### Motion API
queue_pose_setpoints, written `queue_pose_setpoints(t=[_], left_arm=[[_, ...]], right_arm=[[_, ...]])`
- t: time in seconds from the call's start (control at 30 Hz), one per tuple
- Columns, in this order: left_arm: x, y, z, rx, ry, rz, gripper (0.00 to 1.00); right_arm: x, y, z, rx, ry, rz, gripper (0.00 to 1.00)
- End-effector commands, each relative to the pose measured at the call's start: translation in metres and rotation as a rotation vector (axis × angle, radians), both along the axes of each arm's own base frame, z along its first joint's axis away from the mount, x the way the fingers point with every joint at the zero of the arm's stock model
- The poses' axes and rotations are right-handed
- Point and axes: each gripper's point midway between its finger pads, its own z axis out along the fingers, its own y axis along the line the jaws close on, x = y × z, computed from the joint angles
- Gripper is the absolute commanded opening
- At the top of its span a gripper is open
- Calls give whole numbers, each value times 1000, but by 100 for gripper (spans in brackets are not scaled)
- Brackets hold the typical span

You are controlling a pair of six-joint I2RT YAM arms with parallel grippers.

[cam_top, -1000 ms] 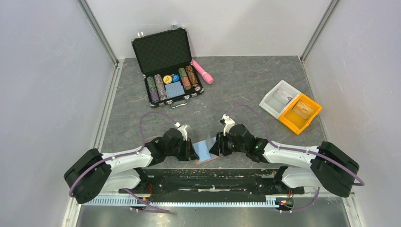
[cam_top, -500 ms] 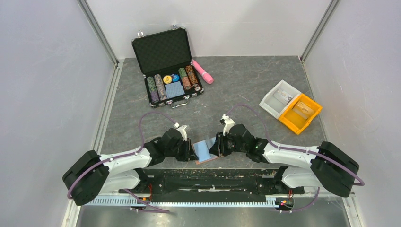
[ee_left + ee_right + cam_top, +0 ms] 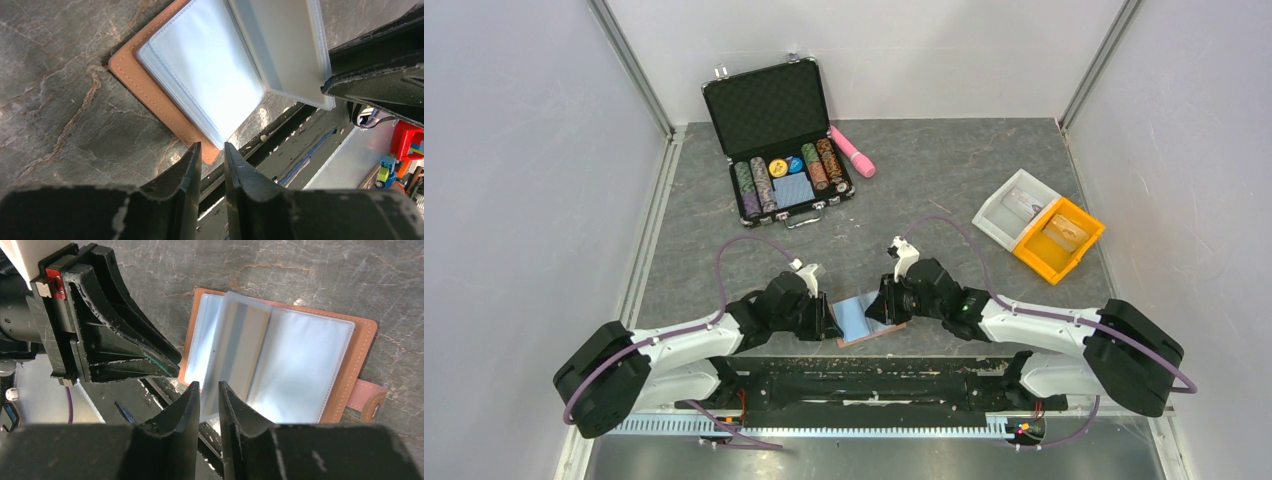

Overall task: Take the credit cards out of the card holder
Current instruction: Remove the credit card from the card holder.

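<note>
The card holder (image 3: pixel 856 320) lies open on the table near the front edge, brown outside with pale blue pockets (image 3: pixel 200 75). One clear leaf (image 3: pixel 235 355) stands lifted from it, and a pale credit card with a grey stripe (image 3: pixel 241 335) shows inside that leaf. My right gripper (image 3: pixel 879 308) (image 3: pixel 206 386) has its jaws close together over the leaf's free edge. My left gripper (image 3: pixel 832 322) (image 3: pixel 212 146) sits at the holder's near corner with a narrow gap between its jaws and nothing in it. The closing tab (image 3: pixel 367 399) sticks out to the right.
An open black poker chip case (image 3: pixel 779 135) and a pink cylinder (image 3: pixel 852 150) stand at the back. A white bin (image 3: pixel 1014 212) and a yellow bin (image 3: pixel 1056 238) sit at the right. The black front rail (image 3: pixel 864 365) runs just below the holder.
The right gripper has edged a little left and up, its jaws drawing closer on the leaf. The left jaws have parted slightly. The holder has stayed in place.
</note>
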Motion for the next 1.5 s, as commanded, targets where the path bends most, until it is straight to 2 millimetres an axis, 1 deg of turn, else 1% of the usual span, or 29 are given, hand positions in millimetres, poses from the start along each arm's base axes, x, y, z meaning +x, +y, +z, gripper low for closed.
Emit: queue_pose_setpoints(t=[0.0, 0.1, 0.17, 0.27, 0.4, 0.53, 0.6, 0.67, 0.8, 0.93, 1.03, 1.07, 1.17, 1.23, 1.37, 1.47], left_arm=[[8, -3, 8, -12, -30, 18, 30], [7, -3, 8, -12, -30, 18, 31], [8, -3, 9, -13, -31, 18, 31], [8, -4, 10, -15, -30, 18, 31], [9, -5, 13, -20, -35, 20, 32], [10, -5, 14, -23, -37, 22, 32], [9, -5, 13, -23, -35, 23, 32], [10, -5, 14, -22, -38, 25, 33], [11, -5, 15, -25, -35, 34, 35], [13, -7, 15, -22, -34, 34, 36], [12, -8, 14, -18, -29, 29, 36], [12, -8, 14, -18, -28, 28, 36], [12, -8, 14, -17, -28, 27, 36], [13, -8, 14, -19, -30, 26, 36], [13, -8, 14, -16, -31, 29, 36], [13, -7, 12, -9, -29, 30, 36]], right_arm=[[17, 2, 20, 0, -88, -46, 20], [18, 1, 16, -19, -82, -44, 19], [17, 2, 11, -32, -71, -40, 20], [15, 3, 6, -43, -56, -31, 24], [15, 2, 4, -48, -56, -34, 27], [16, -1, 2, -67, -62, -45, 36], [16, -2, 3, -72, -65, -46, 38], [16, 0, 7, -60, -70, -41, 34], [13, 6, 18, -15, -76, -23, 21], [14, 6, 21, -6, -84, -28, 17], [14, 7, 20, -6, -79, -28, 16], [13, 8, 21, 1, -76, -25, 17], [12, 9, 25, 22, -79, -22, 24], [13, 9, 28, 31, -86, -25, 24], [14, 9, 30, 36, -90, -30, 24], [15, 8, 29, 30, -92, -38, 18]])
